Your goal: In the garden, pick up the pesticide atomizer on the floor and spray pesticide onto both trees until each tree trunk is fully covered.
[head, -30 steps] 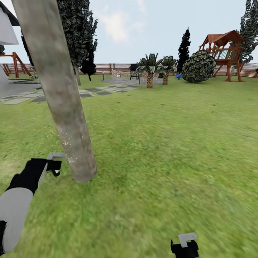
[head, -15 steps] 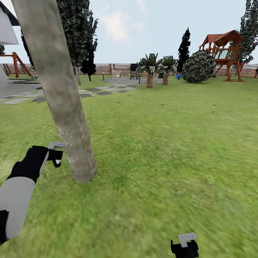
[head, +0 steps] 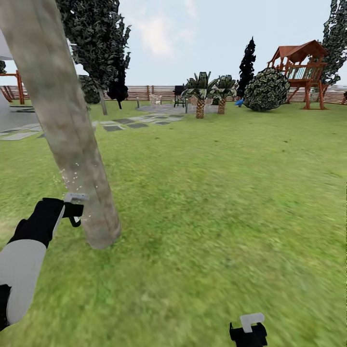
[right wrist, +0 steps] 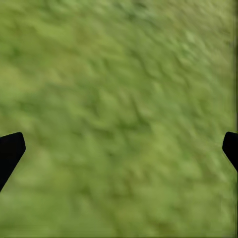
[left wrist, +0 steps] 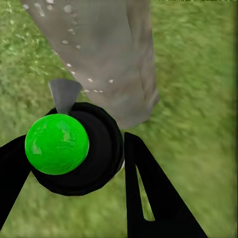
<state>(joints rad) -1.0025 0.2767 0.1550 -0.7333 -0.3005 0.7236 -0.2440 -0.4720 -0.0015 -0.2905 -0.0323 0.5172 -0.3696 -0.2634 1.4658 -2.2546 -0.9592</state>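
Observation:
A thick, mottled grey-brown tree trunk [head: 72, 144] leans up out of the lawn at the left of the head view. White spray droplets speckle its lower part [left wrist: 84, 54]. My left gripper [head: 72, 212] is just left of the trunk's base, shut on the pesticide atomizer [left wrist: 57, 144], a black body with a bright green round cap. The atomizer's grey nozzle [left wrist: 64, 94] points at the trunk from close by. My right gripper [head: 248, 332] hangs low at the bottom edge, open over bare grass, with its fingertips [right wrist: 10, 151] far apart.
Green lawn [head: 231, 193] stretches right of the trunk. Far off stand grey paving stones [head: 130, 123], two short palms [head: 200, 96], a round bush [head: 267, 89], a wooden play tower [head: 303, 67], dark slim trees [head: 248, 62] and a brown slat fence [head: 144, 91].
My left gripper rose with the atomizer, and the droplets now sit higher on the trunk. The whole view has since shifted, so the trunk shows further left.

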